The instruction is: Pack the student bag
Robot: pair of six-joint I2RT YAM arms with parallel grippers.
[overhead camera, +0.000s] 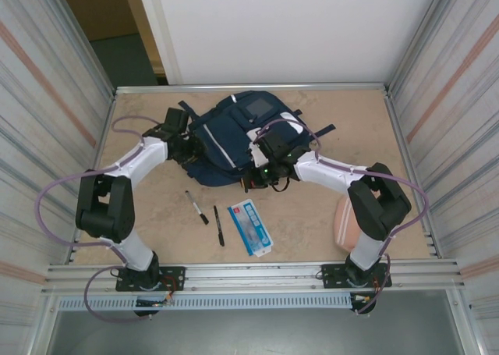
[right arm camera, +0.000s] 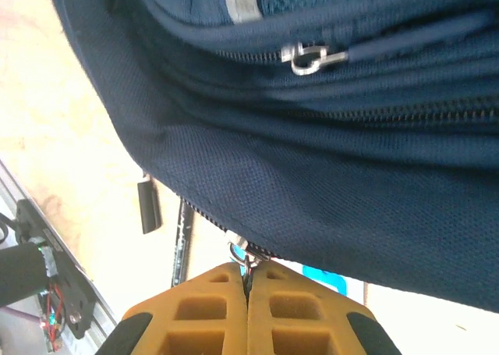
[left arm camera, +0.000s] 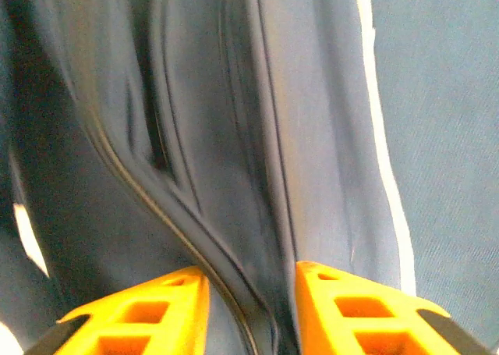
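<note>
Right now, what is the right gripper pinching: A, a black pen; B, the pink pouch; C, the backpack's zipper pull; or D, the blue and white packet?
C: in the right wrist view, the right gripper has its fingers pressed together on the metal zipper pull at the edge of the student bag.

On your bench you have the bag at the back, a marker, a pen and a blue packet nearer, and a pink pouch at right.
</note>
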